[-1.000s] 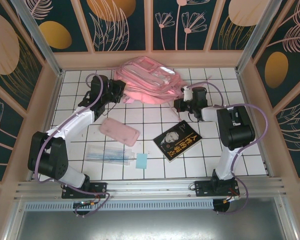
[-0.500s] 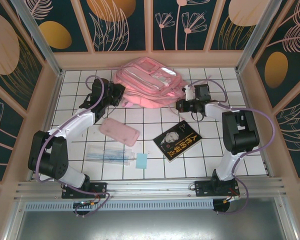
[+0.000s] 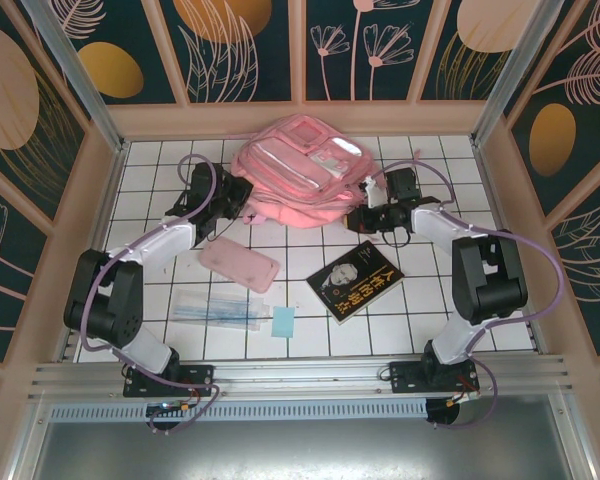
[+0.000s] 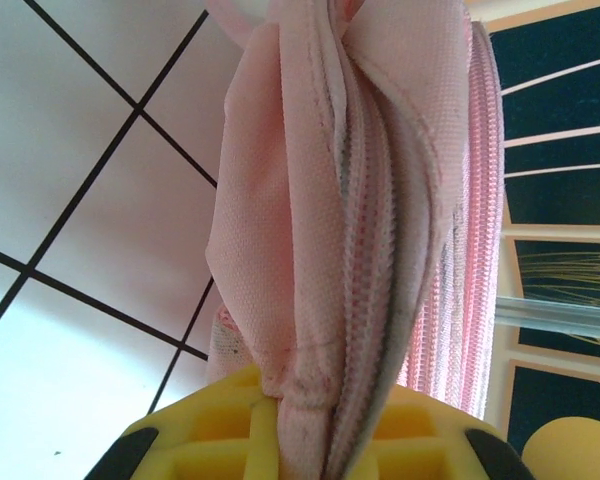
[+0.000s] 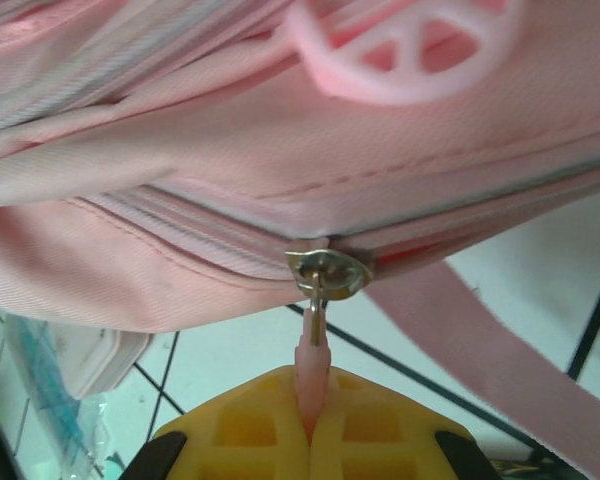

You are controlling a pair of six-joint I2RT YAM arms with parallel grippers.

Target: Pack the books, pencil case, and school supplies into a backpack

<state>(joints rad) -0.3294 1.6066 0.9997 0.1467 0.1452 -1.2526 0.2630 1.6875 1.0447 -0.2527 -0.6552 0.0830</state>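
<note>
Both arms are up at the large pink fabric backpack, which sits at the far side of the white tiled table. The left gripper is pinched onto a fold of its zippered edge. The right gripper is squeezed tight on the small pink zip pull. 4 things lie nearer: the flat pale pink pencil pouch, the black-covered book with yellow characters, the clear bluish plastic packet and the light-blue square pad.
</note>
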